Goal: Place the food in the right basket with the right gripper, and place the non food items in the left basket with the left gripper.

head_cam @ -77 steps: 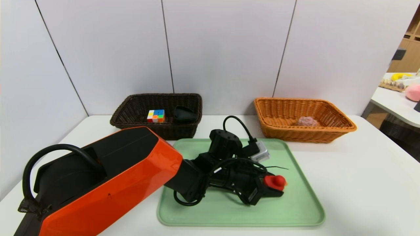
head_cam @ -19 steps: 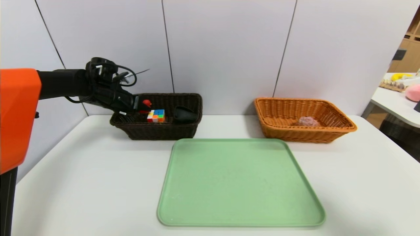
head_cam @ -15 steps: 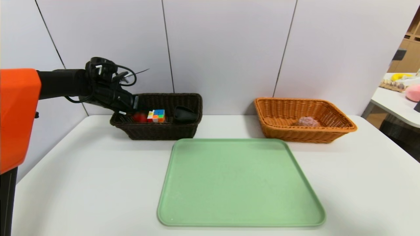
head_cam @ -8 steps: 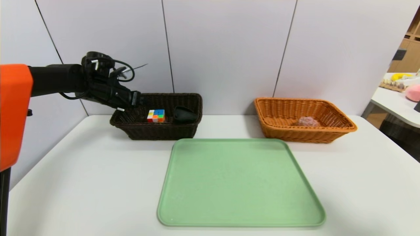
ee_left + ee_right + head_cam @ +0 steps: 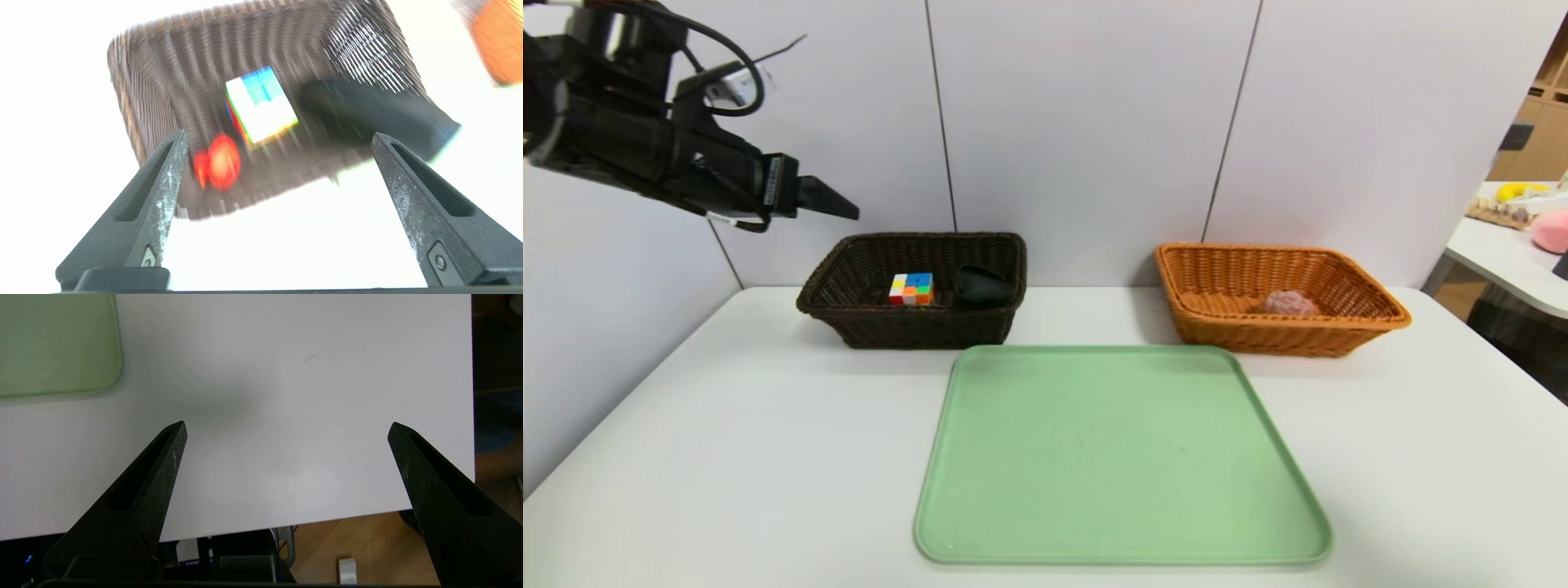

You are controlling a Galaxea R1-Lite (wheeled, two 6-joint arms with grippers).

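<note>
Fingers (image 5: 163, 175) on my left gripper (image 5: 278, 139) are spread wide with nothing between them, and in the head view the left gripper hangs high at the far left, above and left of the dark brown basket (image 5: 849, 314). A moment ago those fingers were down at that basket pinching the red duck (image 5: 216, 162); now the duck lies loose on the basket floor, near the left end, just beside the puzzle cube (image 5: 911, 288). From the head camera the near wall hides it, but the left wrist view shows it plainly, if smeared.

I read that as the last non-food item delivered. The cube sits mid-basket and the black glasses case (image 5: 983, 286) lies to its right, its long axis running roughly left to right along the basket. I cannot tell which way the duck faces.

On the right, the bun (image 5: 1289, 303) rests inside the orange-tan basket (image 5: 1241, 335), near its middle; being round, it has no long axis to speak of. The green tray (image 5: 1123, 457) between the baskets and me carries nothing.

My right gripper (image 5: 286, 428) is parked well above the near right corner of the white surface (image 5: 286, 375), its fingers (image 5: 159, 469) also spread and holding nothing. By my judgement the sorting looks finished.
</note>
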